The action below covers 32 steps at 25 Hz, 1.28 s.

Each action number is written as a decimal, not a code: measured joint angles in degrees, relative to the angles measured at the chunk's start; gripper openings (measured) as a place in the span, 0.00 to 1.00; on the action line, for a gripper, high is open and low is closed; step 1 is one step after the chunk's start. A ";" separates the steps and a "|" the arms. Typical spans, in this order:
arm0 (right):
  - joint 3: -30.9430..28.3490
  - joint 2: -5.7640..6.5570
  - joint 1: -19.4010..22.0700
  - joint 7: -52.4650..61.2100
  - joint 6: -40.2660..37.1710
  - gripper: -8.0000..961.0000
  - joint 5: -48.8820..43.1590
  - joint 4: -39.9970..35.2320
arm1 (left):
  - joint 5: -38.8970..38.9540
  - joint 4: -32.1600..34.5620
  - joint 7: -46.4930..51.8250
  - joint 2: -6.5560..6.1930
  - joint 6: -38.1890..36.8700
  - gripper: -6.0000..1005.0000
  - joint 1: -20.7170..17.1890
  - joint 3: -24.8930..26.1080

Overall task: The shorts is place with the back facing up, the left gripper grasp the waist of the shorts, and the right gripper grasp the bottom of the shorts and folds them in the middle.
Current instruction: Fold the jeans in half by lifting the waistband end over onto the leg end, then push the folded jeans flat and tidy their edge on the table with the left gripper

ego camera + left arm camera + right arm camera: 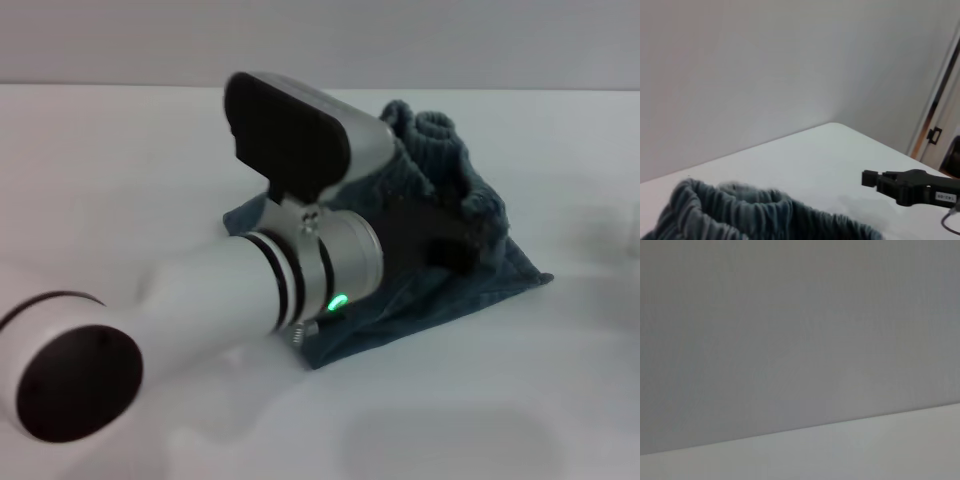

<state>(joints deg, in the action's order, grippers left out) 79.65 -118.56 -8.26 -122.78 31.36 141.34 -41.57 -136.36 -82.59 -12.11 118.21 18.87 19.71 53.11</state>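
Observation:
The blue-green denim shorts (485, 285) lie bunched on the white table (480, 410) at mid-right in the head view. Their ruffled elastic waist (432, 135) stands lifted above the rest of the cloth, and it also fills the near edge of the left wrist view (740, 212). My left gripper (452, 245), a black claw on the white and silver arm with the green light, is buried in the cloth just under the waist and slightly open. The right gripper (871, 178) shows as a black blocky tip over the table, apart from the shorts. The bottom of the shorts is hidden.
My left arm (200, 310) crosses the head view and covers the near left part of the shorts. A plain wall (790, 330) backs the table. A door frame (940, 110) stands past the table's far corner.

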 joint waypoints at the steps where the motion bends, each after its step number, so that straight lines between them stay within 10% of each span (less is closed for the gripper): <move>1: 0.00 0.00 0.00 0.00 0.00 0.01 0.00 0.00 | 0.03 0.30 0.00 -0.02 -0.68 0.16 0.32 -0.59; 17: 0.43 -0.21 0.33 -5.02 7.98 0.01 -1.51 1.04 | -0.22 -0.72 -4.46 -0.28 -8.85 0.65 -2.86 -1.67; 32: 1.57 -0.30 -0.21 -10.91 17.80 0.01 -1.55 4.33 | -2.70 8.89 -8.66 -0.59 -44.49 0.84 -11.19 -9.42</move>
<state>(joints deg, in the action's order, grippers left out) 81.23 -118.86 -8.48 -133.69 49.16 139.79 -37.24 -139.06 -73.71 -20.78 117.63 -25.62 8.52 43.68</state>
